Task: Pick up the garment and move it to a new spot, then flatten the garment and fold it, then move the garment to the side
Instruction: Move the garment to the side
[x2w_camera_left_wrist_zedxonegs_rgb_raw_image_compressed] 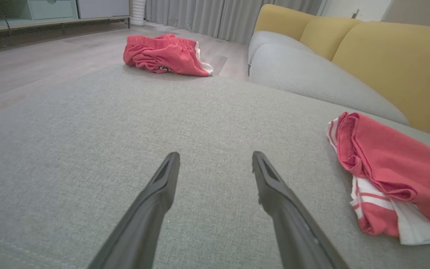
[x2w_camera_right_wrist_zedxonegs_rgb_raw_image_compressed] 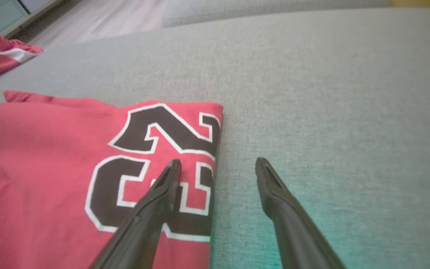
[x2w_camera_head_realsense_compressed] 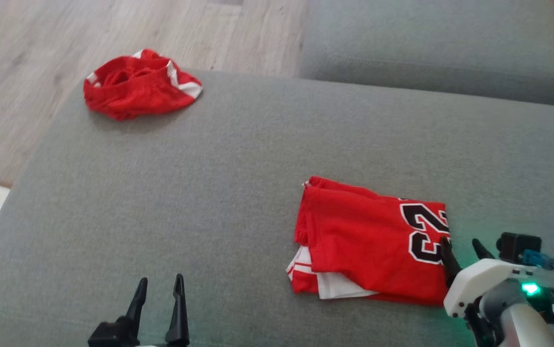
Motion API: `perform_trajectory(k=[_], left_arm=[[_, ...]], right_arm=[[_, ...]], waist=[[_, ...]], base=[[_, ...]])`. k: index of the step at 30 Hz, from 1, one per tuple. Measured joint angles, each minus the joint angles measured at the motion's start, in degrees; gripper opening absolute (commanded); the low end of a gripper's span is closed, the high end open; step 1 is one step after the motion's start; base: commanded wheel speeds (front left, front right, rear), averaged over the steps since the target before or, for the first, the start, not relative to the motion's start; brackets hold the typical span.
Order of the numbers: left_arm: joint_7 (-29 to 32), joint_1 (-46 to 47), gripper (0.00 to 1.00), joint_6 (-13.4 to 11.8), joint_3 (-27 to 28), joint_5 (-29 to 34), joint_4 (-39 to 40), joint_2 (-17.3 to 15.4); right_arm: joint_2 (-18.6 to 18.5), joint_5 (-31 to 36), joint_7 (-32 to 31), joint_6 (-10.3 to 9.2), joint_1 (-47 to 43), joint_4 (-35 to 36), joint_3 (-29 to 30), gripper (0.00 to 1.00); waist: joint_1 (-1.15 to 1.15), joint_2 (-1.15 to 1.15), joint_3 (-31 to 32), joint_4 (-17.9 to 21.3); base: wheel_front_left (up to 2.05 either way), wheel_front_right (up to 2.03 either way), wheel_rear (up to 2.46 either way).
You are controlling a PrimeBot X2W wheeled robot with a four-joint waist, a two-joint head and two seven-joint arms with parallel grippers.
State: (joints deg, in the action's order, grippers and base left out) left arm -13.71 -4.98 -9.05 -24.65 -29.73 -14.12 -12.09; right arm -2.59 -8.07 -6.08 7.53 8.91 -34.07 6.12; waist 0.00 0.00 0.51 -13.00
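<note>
A folded red garment (x2w_camera_head_realsense_compressed: 373, 241) with a black "23" lies on the grey sofa cushion (x2w_camera_head_realsense_compressed: 209, 193), at the right front; it also appears as the garment (x2w_camera_left_wrist_zedxonegs_rgb_raw_image_compressed: 390, 172) and the garment (x2w_camera_right_wrist_zedxonegs_rgb_raw_image_compressed: 88, 179) in the wrist views. My right gripper (x2w_camera_head_realsense_compressed: 460, 246) is open, straddling the garment's right edge: one finger is over the number, the other over bare cushion; in its own view the right gripper (x2w_camera_right_wrist_zedxonegs_rgb_raw_image_compressed: 218, 164) holds nothing. My left gripper (x2w_camera_head_realsense_compressed: 159, 284) is open above bare cushion, well left of the garment; the left gripper (x2w_camera_left_wrist_zedxonegs_rgb_raw_image_compressed: 215, 158) is empty.
A second crumpled red garment (x2w_camera_head_realsense_compressed: 139, 84) sits at the cushion's far left corner, near the edge above the wooden floor (x2w_camera_head_realsense_compressed: 41, 48). Another grey cushion (x2w_camera_head_realsense_compressed: 436, 43) lies beyond, with yellow backrests (x2w_camera_left_wrist_zedxonegs_rgb_raw_image_compressed: 387, 56) to the right.
</note>
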Motion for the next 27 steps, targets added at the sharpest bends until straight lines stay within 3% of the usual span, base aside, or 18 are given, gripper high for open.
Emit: perform_trajectory(k=[7,8,9,10,11,12,20,27], left_arm=[[-0.07,0.80,1.00,0.02,0.05,0.02,-0.26,0.11],[-0.07,1.03,1.00,0.02,0.08,0.03,-0.27,0.11],[-0.08,1.22,1.00,0.02,0.10,0.08,-0.27,0.11],[-0.08,1.22,1.00,0.02,0.10,0.08,-0.27,0.11],[-0.08,1.35,1.00,0.02,0.11,0.09,-0.26,0.12],[-0.09,1.41,1.00,0.02,0.13,0.10,-0.25,0.14],[-0.51,2.26,1.00,0.00,0.30,0.88,0.05,0.14],[-0.56,4.81,1.00,-0.04,0.78,1.57,1.58,-0.01]], right_arm=[[-0.08,-2.99,-1.09,0.00,3.19,-5.71,-2.52,1.00],[-0.13,-3.88,-1.11,0.00,3.96,-6.34,-3.22,0.93],[-0.20,-4.37,-1.29,0.00,4.83,-6.98,-4.00,0.44],[-0.20,-4.37,-1.29,0.00,4.83,-6.98,-4.00,0.35],[-0.20,-4.57,-1.34,0.00,5.66,-7.53,-4.60,0.05],[-0.22,-4.58,-1.34,0.00,6.42,-8.02,-5.26,0.00],[0.08,-4.15,1.74,0.00,11.63,-10.53,-4.82,0.00],[-0.04,1.76,3.14,0.00,17.41,-7.31,0.60,0.00]], waist=[[0.00,0.00,-2.47,-1.31],[0.00,0.00,-2.73,-1.26],[0.00,0.00,-2.96,-1.14],[0.00,0.00,-2.96,-1.14],[0.00,0.00,-3.17,-0.94],[0.00,0.00,-3.39,-0.68],[0.00,0.00,-5.31,3.59],[0.01,0.00,-7.85,11.76]], base=[[0.00,0.00,0.00],[0.00,0.00,0.00],[0.00,0.00,0.00],[0.00,0.00,0.00],[0.00,0.00,0.00],[0.00,0.00,0.00],[0.00,0.00,0.00],[0.00,0.00,0.00]])
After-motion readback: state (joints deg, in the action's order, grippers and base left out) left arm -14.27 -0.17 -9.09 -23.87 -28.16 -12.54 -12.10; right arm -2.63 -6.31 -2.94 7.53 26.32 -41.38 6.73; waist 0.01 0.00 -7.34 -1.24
